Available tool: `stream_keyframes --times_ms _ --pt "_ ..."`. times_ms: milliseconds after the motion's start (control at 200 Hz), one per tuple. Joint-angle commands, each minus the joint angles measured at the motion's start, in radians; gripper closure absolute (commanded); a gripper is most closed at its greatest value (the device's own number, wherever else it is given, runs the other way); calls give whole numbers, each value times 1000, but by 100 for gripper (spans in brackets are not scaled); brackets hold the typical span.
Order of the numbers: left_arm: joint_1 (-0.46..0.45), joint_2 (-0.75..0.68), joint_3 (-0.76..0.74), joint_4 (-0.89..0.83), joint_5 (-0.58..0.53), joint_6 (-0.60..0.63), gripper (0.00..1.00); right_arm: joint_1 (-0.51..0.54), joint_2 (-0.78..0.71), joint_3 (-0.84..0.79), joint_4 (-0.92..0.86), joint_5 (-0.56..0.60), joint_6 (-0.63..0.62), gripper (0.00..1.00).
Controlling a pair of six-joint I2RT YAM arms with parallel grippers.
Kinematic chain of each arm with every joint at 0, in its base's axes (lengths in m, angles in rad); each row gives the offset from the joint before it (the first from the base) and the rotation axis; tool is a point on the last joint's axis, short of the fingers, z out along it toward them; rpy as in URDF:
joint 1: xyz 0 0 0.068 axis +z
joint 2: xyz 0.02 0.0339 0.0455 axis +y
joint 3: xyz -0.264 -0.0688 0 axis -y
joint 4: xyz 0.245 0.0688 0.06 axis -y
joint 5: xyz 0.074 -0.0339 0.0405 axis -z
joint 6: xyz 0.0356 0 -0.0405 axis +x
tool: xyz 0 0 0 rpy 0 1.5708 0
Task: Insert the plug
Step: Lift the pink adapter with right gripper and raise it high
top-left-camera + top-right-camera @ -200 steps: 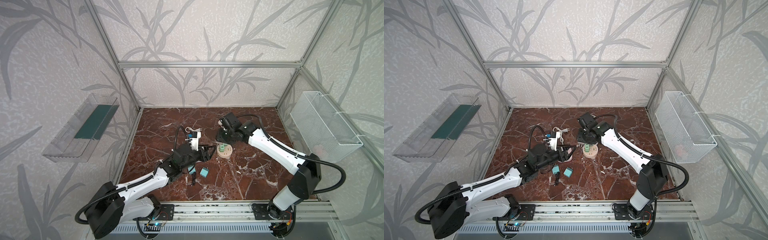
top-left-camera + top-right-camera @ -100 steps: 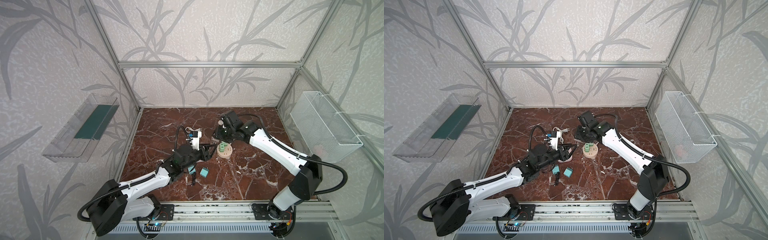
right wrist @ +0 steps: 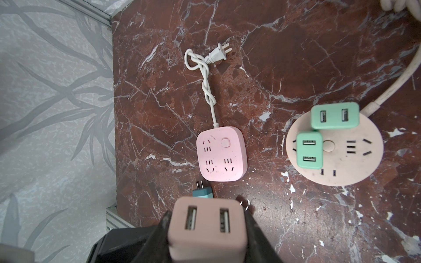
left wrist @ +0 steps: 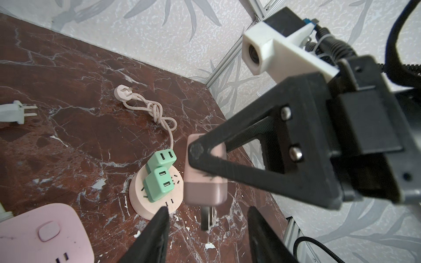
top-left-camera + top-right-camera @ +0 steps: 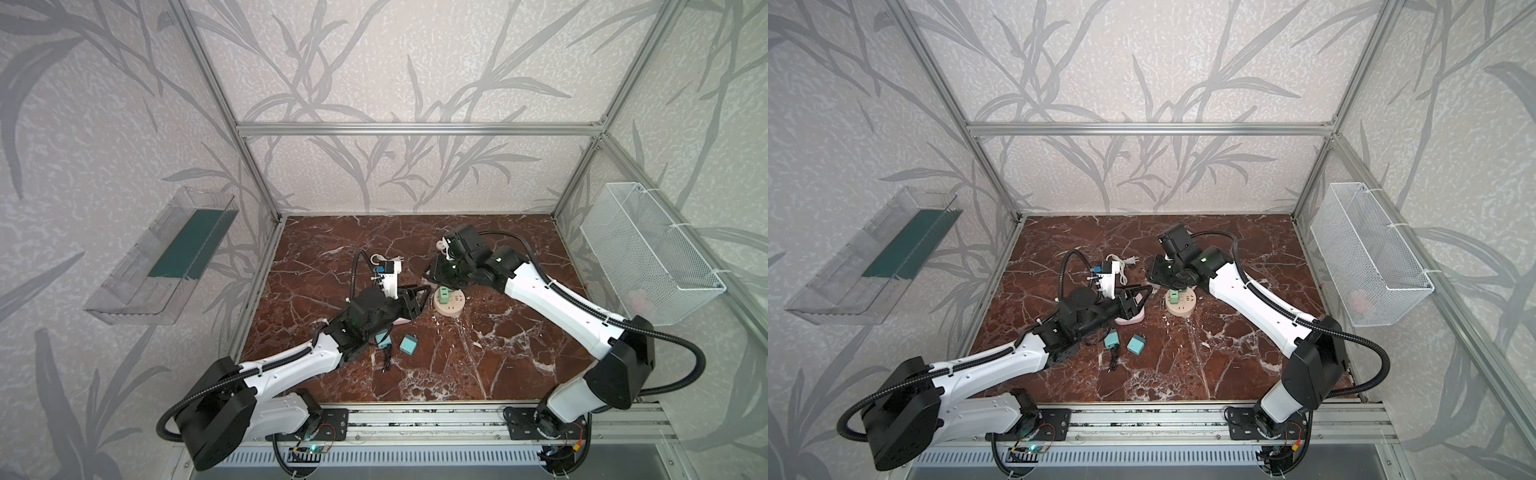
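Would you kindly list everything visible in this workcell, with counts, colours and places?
table: 1, dark red marble, cell floor
round power strip: 1, pale pink, mid-table
green chargers: 2, mint, plugged into round power strip
pale cord: 1, pinkish, knotted, leads from round power strip
square power strip: 1, pink, beside round power strip
white cord: 1, white, knotted, leads from square power strip
pink charger: 1, dusty pink, held above table
teal chargers: 2, teal, lying near left arm
black cable: 1, black, by teal chargers
wire basket: 1, white, right wall
clear shelf: 1, transparent, green base, left wall
left gripper: 1, black, open, near pink charger
right gripper: 1, black, shut on pink charger
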State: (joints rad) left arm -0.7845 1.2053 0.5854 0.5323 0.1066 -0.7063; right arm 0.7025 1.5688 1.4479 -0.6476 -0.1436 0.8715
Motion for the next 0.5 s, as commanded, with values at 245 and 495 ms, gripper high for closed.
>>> stream_keyframes --times_ms 245,495 --pt "-2 53 67 6 1 21 57 10 -63 -34 64 -53 19 100" --pt "-1 57 68 9 -14 16 78 12 -60 -36 75 -72 23 100"
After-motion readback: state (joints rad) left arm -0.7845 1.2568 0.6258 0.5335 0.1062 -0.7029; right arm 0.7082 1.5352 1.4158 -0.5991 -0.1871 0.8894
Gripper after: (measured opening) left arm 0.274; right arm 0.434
